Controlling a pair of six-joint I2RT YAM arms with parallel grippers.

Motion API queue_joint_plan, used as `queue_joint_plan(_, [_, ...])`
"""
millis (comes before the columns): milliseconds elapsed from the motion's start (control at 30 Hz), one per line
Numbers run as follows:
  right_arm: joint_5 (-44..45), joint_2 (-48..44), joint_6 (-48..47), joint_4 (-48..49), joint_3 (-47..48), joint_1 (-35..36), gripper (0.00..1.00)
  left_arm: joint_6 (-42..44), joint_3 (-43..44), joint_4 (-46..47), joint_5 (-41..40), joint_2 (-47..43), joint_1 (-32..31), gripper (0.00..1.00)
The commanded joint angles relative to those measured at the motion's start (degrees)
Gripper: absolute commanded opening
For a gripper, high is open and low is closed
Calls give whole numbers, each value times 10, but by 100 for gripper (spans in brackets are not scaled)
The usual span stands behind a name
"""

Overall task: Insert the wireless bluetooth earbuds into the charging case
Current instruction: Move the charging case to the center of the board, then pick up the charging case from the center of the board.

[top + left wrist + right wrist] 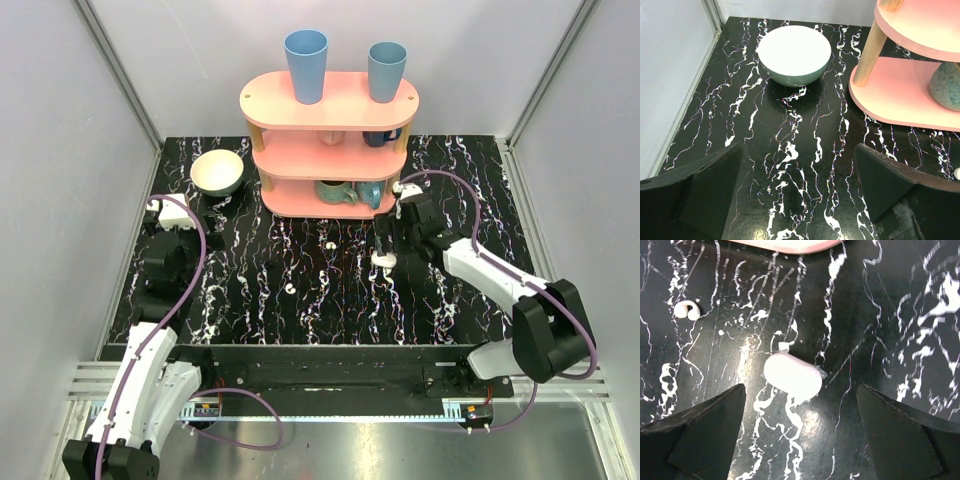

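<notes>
The charging case (792,376) is a small white pill-shaped oblong lying shut on the black marble table, also seen in the top view (383,260). My right gripper (800,402) is open and hovers over the case, which lies between and just ahead of the fingertips; it also shows in the top view (390,243). One earbud (686,310) lies to the case's left, also in the top view (332,243). The other earbud (290,287) lies nearer the front. My left gripper (797,172) is open and empty at the far left (183,224).
A pink three-tier shelf (330,150) with blue cups and mugs stands at the back, just behind the right gripper. A cream bowl (218,172) (794,52) sits at the back left, ahead of the left gripper. Grey walls enclose the table.
</notes>
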Motion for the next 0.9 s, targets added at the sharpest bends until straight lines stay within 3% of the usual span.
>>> queue_joint_plan(0, [-41, 35, -193, -29, 54, 5, 100, 5, 15, 27, 10, -1, -2, 99])
queue_joint_plan(33, [-40, 44, -213, -34, 59, 5, 100, 5, 14, 25, 10, -1, -2, 99])
queue_joint_plan(133, [-149, 56, -325, -51, 56, 6, 100, 5, 14, 26, 13, -1, -2, 99])
queue_joint_plan(233, [-107, 56, -340, -41, 55, 5, 100, 6, 14, 26, 15, -2, -2, 99])
queue_joint_plan(300, [-128, 64, -392, -46, 54, 5, 100, 6, 13, 27, 15, -2, -2, 99])
queue_joint_plan(500, [-166, 89, -441, -64, 68, 2, 98, 6, 10, 26, 16, -8, -2, 99])
queue_joint_plan(867, [-150, 151, -435, -78, 75, -5, 88, 11, 17, 22, 35, -12, -5, 99])
